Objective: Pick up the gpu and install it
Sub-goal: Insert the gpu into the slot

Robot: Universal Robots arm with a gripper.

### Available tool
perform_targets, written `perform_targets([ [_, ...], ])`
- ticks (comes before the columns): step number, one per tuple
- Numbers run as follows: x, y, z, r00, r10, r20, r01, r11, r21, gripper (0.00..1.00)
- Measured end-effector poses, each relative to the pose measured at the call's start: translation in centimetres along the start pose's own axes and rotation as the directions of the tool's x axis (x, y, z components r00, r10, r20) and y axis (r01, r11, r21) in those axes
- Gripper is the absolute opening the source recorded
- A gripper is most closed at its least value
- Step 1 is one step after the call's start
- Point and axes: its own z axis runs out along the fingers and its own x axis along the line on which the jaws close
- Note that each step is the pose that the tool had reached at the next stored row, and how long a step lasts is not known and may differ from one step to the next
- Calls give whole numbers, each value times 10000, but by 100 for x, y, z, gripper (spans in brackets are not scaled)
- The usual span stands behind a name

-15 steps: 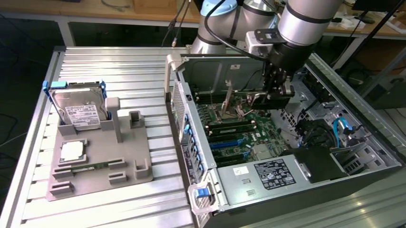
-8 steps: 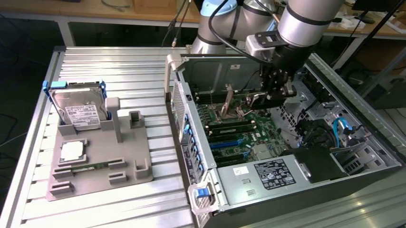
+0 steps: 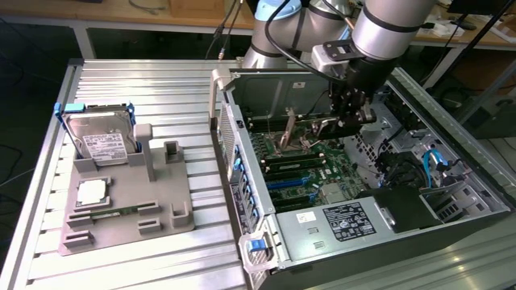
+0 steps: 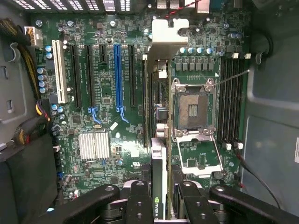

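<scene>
ribbed aluminium tabletop (image 3: 129,78) fills the foreground of the exterior view, with wooden benches behind it. an open computer case (image 3: 451,199) lies on its side on that view's right, its interior facing up. the robot arm (image 3: 387,24) reaches down from the back into the case. the green motherboard (image 4: 107,116) covers the floor of the case, with black expansion slots, one blue slot (image 4: 117,74) and a white one running side by side. on the exterior view's left, well apart from the case, a grey fixture (image 3: 121,205) rests on the table. a silver hard drive (image 3: 101,142) in a blue frame stands upright at the far end of it.

the gpu (image 4: 158,154) is inside the case, held on edge over the motherboard, between the black slots and the cpu socket (image 4: 192,109). its silver bracket (image 4: 170,37) points away from the wrist camera. whether its edge sits in a slot i cannot tell. the gripper (image 4: 161,205) is clamped on the card, with black fingers (image 4: 140,200) pressed against either face near the green label. the socket is open and empty. a square processor chip (image 3: 93,192) lies flat on the fixture, and a slim green memory stick (image 3: 109,211) lies just beside it, nearer the front.
</scene>
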Motion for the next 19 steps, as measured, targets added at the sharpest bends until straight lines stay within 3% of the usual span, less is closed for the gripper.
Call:
perform_targets([
  [6, 6, 156, 11, 10000, -5, -12, 5, 10000, 39, 27],
  [19, 210, 224, 85, 10000, -6, -12, 6, 10000, 39, 27],
])
